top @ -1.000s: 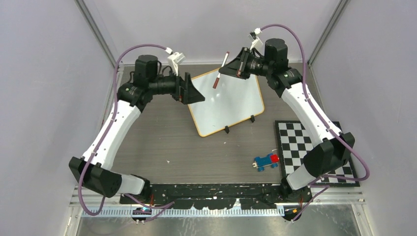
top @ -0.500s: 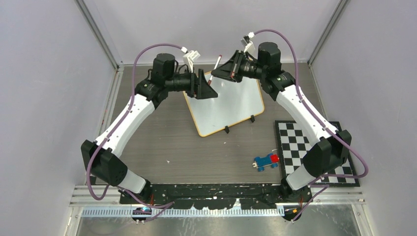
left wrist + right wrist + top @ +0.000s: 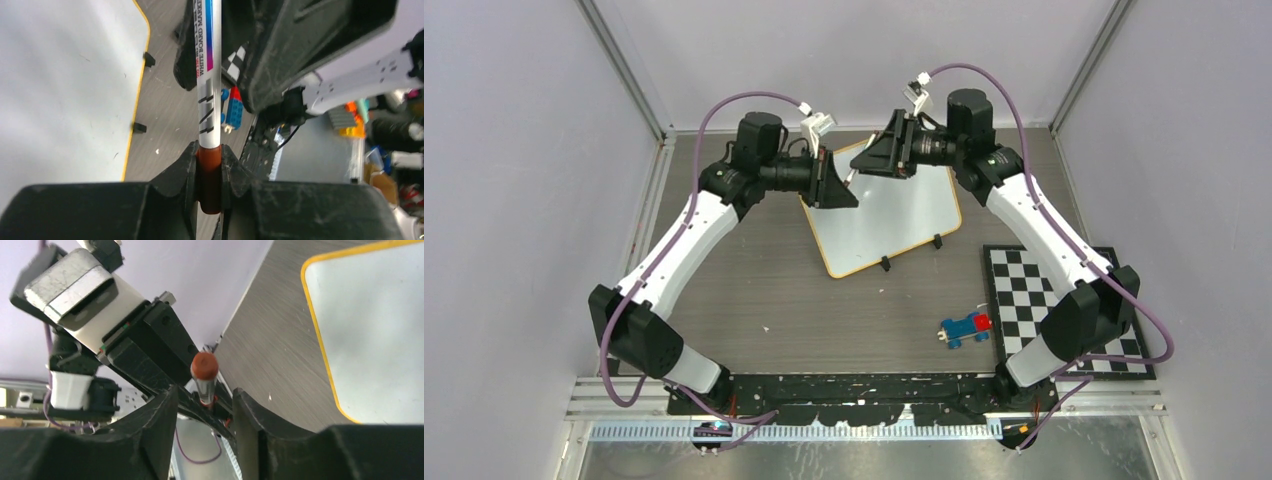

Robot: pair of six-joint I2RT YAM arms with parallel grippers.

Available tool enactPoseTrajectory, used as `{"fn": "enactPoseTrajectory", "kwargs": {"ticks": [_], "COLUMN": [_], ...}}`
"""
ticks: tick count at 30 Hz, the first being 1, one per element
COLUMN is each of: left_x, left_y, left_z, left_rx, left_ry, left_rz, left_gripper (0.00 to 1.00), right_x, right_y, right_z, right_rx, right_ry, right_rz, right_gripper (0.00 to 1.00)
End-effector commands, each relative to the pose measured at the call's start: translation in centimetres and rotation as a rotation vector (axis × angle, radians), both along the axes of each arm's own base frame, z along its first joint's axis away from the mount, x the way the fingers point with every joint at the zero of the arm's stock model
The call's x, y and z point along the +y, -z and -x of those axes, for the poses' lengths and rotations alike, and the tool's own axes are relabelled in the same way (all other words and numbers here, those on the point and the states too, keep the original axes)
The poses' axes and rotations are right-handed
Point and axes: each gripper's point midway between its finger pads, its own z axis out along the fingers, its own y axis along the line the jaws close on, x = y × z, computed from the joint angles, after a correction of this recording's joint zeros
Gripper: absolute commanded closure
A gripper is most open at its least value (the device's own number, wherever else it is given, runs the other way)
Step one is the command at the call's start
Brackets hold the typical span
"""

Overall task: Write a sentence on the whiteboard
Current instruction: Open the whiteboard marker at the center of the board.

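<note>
While a toy car (image 3: 965, 328) sits beside the checkered mat (image 3: 1024, 290) near the bases, the whiteboard (image 3: 894, 220) lies flat farther out. Above its far edge the left gripper (image 3: 210, 167) pinches the marker (image 3: 209, 75) by its reddish-brown end, and the right gripper (image 3: 202, 402) stands parted around it without touching.

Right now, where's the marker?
The marker is between the two arms, over the far left of the whiteboard. The left gripper clamps its brown end, and the open right gripper sits at its other end.
</note>
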Motion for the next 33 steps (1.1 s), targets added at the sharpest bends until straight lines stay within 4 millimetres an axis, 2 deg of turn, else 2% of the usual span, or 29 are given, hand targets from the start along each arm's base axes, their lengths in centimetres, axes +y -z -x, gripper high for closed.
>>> {"fn": "enactPoseTrajectory", "kwargs": {"ticks": [1,4,7,12,17,26,33], "left_x": [1.4,2.1,2.3,1.9,1.7,2.0,2.0], "left_y": [-0.3,1.2,1.9,2.7,3.4,3.9,4.6], "left_z": [3.6,4.9,6.2,7.5,7.6,7.7,7.9], "left_rx": [-0.17,-0.217,-0.247,-0.267,-0.256,-0.271,-0.252], "left_ry": [0.209,0.287,0.339,0.384,0.378,0.4,0.424], "left_rz": [-0.067,-0.124,-0.143,-0.191,-0.23,-0.283,-0.299], "left_gripper": [1.0,1.0,1.0,1.0,1.0,1.0,1.0], "right_x": [-1.6,-2.1,-2.1,-1.4,0.2,0.8,0.2], "right_y": [0.0,1.3,1.5,1.7,3.3,4.8,5.3], "right_z": [3.9,5.7,7.2,7.8,9.8,11.1,11.9], "right_rx": [-0.044,-0.027,-0.017,0.059,0.121,0.084,0.079], "right_ry": [-0.142,-0.212,-0.292,-0.36,-0.436,-0.478,-0.512], "right_rz": [0.061,0.101,0.079,0.018,0.077,0.192,0.245], "right_gripper": [0.47,0.43,0.43,0.43,0.47,0.65,0.65]}}
